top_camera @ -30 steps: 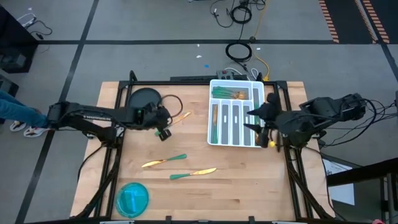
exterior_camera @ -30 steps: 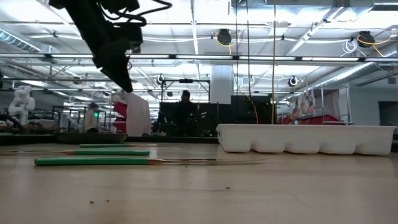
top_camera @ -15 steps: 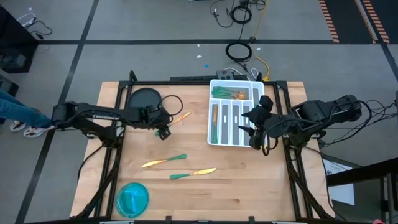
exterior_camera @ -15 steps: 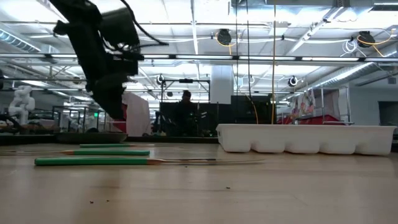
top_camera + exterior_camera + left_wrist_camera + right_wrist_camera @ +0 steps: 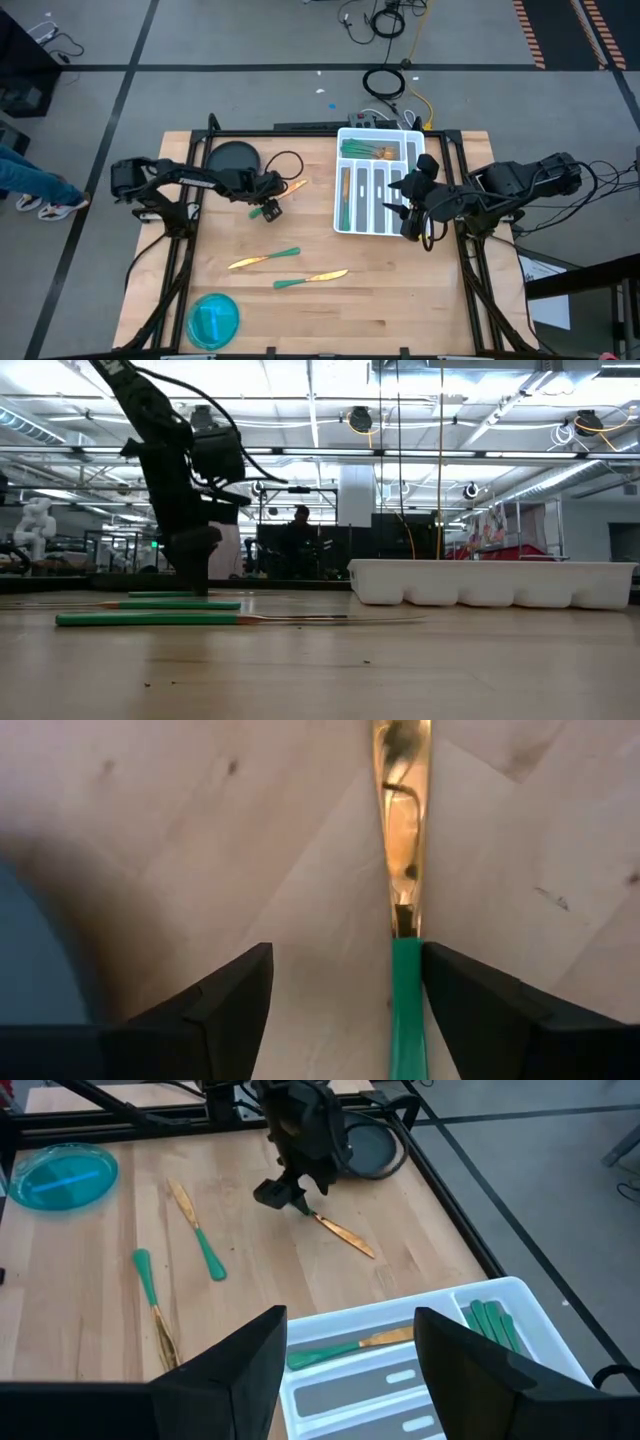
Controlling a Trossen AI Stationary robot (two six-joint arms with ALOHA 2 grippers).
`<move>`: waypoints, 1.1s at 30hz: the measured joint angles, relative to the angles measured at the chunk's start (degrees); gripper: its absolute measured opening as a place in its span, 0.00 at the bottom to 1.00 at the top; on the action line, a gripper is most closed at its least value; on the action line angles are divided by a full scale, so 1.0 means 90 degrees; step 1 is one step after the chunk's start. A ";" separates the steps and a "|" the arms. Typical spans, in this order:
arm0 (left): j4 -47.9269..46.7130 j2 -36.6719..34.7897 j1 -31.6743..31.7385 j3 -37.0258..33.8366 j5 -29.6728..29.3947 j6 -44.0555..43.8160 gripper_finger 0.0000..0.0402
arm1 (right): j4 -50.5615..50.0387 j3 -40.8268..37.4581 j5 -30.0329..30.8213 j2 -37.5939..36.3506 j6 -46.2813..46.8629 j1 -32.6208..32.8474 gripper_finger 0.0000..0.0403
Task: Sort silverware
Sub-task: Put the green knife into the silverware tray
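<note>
A knife with a gold blade [image 5: 402, 810] and teal handle [image 5: 408, 1010] lies flat on the wooden table, left of the tray. My left gripper [image 5: 271, 204] is down at the table over that handle, open, one finger on each side of it. It also shows in the low view [image 5: 196, 580]. Two more pieces of silverware [image 5: 263, 259] [image 5: 311, 277] lie flat nearer the front edge. The white divided tray [image 5: 336, 180] holds forks [image 5: 366, 150] and other pieces. My right gripper [image 5: 408, 206] hovers open over the tray's right side, with nothing between its fingers. My left gripper comes from above, pointing down, with its open fingers across the knife's teal handle [image 5: 408, 990]. The handle lies right beside the inner side of one finger [image 5: 470, 1010]. I cannot tell whether they touch. The knife rests flat on the table.
A dark round plate [image 5: 232, 157] sits at the far left beside a black cable loop. A blue dish [image 5: 213, 318] stands at the near left corner. Bare wood lies between the loose silverware and the tray. Black frame rails run along the table's edges.
My left gripper has come down from well above the table to the tabletop at the knife's handle, shifting a little toward the table's right edge. My right gripper has moved a little toward the table's left, over the tray, and then kept still.
</note>
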 joint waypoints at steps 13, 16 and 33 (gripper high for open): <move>0.0130 0.0667 0.0323 0.0087 0.1148 0.0769 0.17 | -0.0129 0.0000 0.0000 0.0000 0.0175 0.0002 0.53; 0.0151 0.0669 0.0355 0.0087 0.1188 0.0910 0.05 | -0.0163 0.0000 -0.0087 0.0000 0.0192 0.0002 0.53; -0.0501 -0.0199 0.0240 0.0098 0.1145 0.0441 0.00 | -0.0175 0.0000 -0.0165 0.0000 0.0099 0.0002 0.53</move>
